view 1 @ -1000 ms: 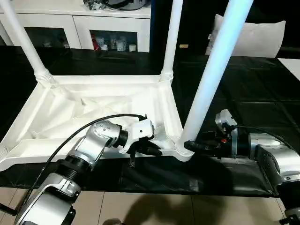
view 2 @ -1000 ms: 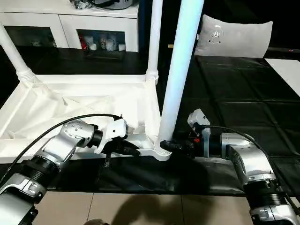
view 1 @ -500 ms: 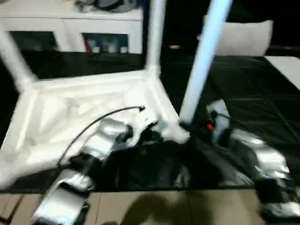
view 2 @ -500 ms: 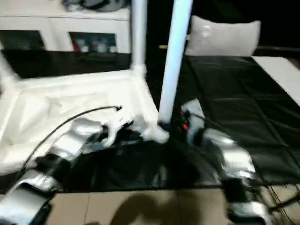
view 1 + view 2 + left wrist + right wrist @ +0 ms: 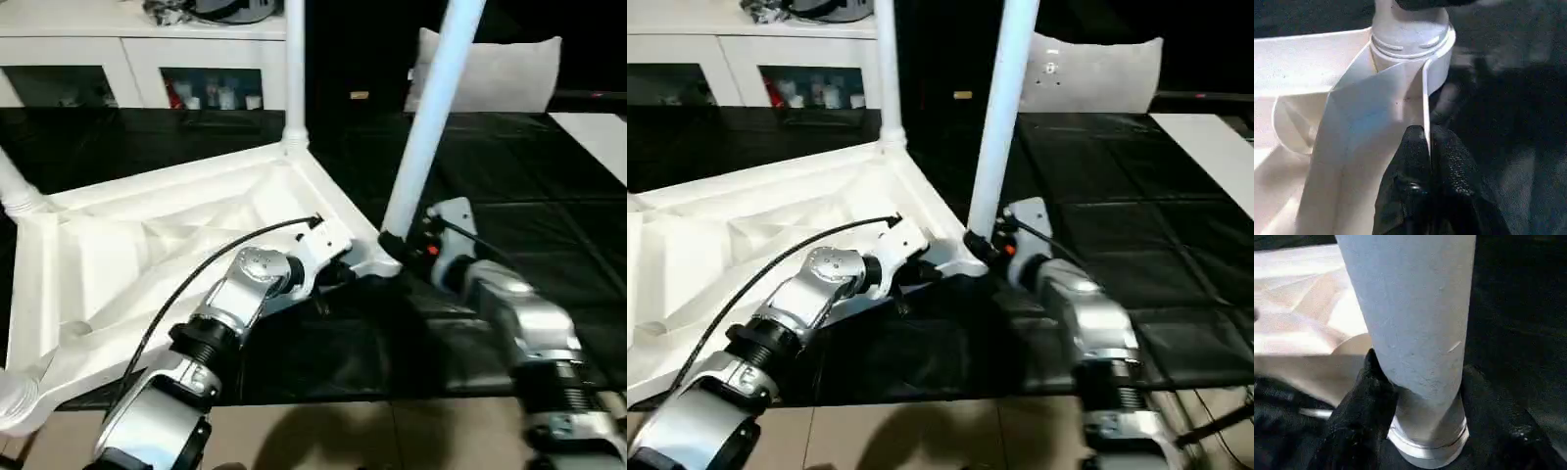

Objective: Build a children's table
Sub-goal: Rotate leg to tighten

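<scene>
Table top (image 5: 147,245), white and ribbed, lies upside down on the black work table (image 5: 549,225), skewed across it. A leg (image 5: 431,117) stands in the near corner socket (image 5: 1410,44), and another leg (image 5: 294,69) rises from the far corner. The left gripper (image 5: 1428,147) pinches the top's thin rim just beside that socket. The right gripper (image 5: 1420,396) clasps the near leg at its base, black fingers (image 5: 1364,401) on either side.
</scene>
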Available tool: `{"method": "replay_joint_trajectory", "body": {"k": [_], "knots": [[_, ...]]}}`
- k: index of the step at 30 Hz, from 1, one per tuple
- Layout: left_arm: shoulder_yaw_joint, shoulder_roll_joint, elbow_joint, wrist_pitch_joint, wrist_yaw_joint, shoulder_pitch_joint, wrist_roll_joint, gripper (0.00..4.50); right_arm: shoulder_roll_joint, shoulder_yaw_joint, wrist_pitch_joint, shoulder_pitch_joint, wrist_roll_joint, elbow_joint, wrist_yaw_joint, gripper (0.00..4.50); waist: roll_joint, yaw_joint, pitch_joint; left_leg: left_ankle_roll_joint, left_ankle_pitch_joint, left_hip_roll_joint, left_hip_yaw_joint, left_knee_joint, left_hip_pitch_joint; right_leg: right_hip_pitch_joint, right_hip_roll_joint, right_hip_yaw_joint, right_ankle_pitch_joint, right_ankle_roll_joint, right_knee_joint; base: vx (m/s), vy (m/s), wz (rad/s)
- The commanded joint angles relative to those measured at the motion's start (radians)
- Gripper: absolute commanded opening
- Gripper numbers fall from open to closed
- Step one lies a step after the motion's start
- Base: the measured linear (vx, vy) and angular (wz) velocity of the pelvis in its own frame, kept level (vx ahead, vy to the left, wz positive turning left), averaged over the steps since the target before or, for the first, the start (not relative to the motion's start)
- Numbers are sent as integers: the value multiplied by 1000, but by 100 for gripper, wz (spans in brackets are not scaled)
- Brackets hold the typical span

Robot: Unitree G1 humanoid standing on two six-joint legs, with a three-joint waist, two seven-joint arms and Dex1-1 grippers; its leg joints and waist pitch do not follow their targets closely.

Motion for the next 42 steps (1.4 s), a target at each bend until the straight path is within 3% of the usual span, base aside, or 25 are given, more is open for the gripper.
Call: {"method": "replay_joint_trajectory", "body": {"k": [1, 5, 6, 7, 10, 16, 17, 19, 27, 28, 29, 35, 39, 41, 42], "knots": [[-17, 16, -12, -54, -52, 31, -8, 0, -45, 25, -26, 14, 35, -18, 122, 264, -19, 8, -64, 75, -154, 11, 5, -55, -9, 58, -54, 37, -274, -159, -76, 0, 0, 0], [-29, 42, -24, -74, -111, 41, -7, 0, -112, 24, -37, 22, 49, -28, 218, 294, -20, 15, -64, 87, -142, 12, 6, -53, -8, 59, -54, 36, -252, -177, -73, 0, 0, 0], [-39, 61, -32, -87, -157, 45, -9, 0, -156, 22, -41, 27, 64, -41, 289, 305, -14, 17, -63, 87, -146, 12, 6, -53, -7, 58, -55, 36, -259, -179, -73, 0, 0, 0], [-48, 73, -37, -107, -185, 47, -13, 0, -178, 25, -48, 30, 71, -46, 327, 311, -20, 19, -62, 88, -151, 14, 7, -53, -7, 58, -55, 37, -269, -175, -75, 0, 0, 0], [-76, 114, -50, -143, -280, 52, -26, 0, -245, 52, -63, 50, 89, -72, 459, 311, -20, 23, -61, 88, -173, 15, 6, -55, -4, 56, -55, 36, -311, -164, -78, 0, 0, 0], [-92, 153, -82, -152, -399, 59, -43, 0, -272, 74, -72, 57, 108, -73, 544, 311, -15, 30, -61, 78, -176, 20, 5, -56, -3, 53, -57, 36, -296, -185, -73, 0, 0, 0], [-97, 159, -90, -150, -420, 60, -46, 0, -271, 79, -76, 60, 108, -74, 552, 283, -15, 30, -61, 78, -178, 19, 6, -56, -2, 52, -56, 36, -298, -185, -75, 0, 0, 0], [-108, 168, -101, -142, -455, 62, -54, 0, -263, 90, -93, 65, 105, -75, 554, 283, -15, 37, -62, 73, -174, 22, 6, -56, 0, 52, -58, 37, -288, -192, -72, 0, 0, 0], [-113, 156, -98, -143, -471, 56, -60, 0, -235, 123, -90, 70, 107, -80, 580, 207, -15, 41, -62, 63, -182, 20, 5, -57, -2, 54, -57, 36, -298, -183, -73, 0, 0, 0], [-111, 156, -98, -143, -472, 56, -59, 0, -236, 125, -90, 71, 109, -79, 582, 204, -16, 40, -61, 63, -184, 19, 5, -57, -2, 53, -57, 36, -305, -179, -73, 0, 0, 0], [-111, 157, -100, -142, -474, 57, -60, 0, -235, 128, -91, 73, 111, -78, 586, 201, -8, 42, -62, 61, -182, 19, 4, -57, -1, 54, -58, 37, -305, -178, -73, 0, 0, 0], [-107, 159, -100, -138, -470, 57, -66, 0, -234, 131, -69, 90, 136, -99, 596, 194, -12, 42, -63, 63, -173, 19, 5, -56, -3, 56, -55, 36, -277, -184, -72, 0, 0, 0], [-75, 113, -79, -55, -345, 40, -54, 0, -177, 124, 47, 122, 170, -168, 504, 193, -11, 44, -62, 63, -169, 19, 5, -57, -2, 55, -54, 37, -268, -188, -71, 0, 0, 0], [-62, 93, -69, -35, -298, 33, -51, 0, -152, 124, 61, 120, 156, -171, 452, 193, -7, 43, -57, 46, -213, 17, 3, -61, 2, 52, -57, 34, -370, -163, -83, 0, 0, 0], [-54, 81, -65, -24, -275, 30, -52, 0, -136, 125, 65, 116, 144, -167, 419, 193, -9, 40, -55, 41, -223, 16, 3, -62, 2, 50, -57, 34, -396, -154, -87, 0, 0, 0]]}}
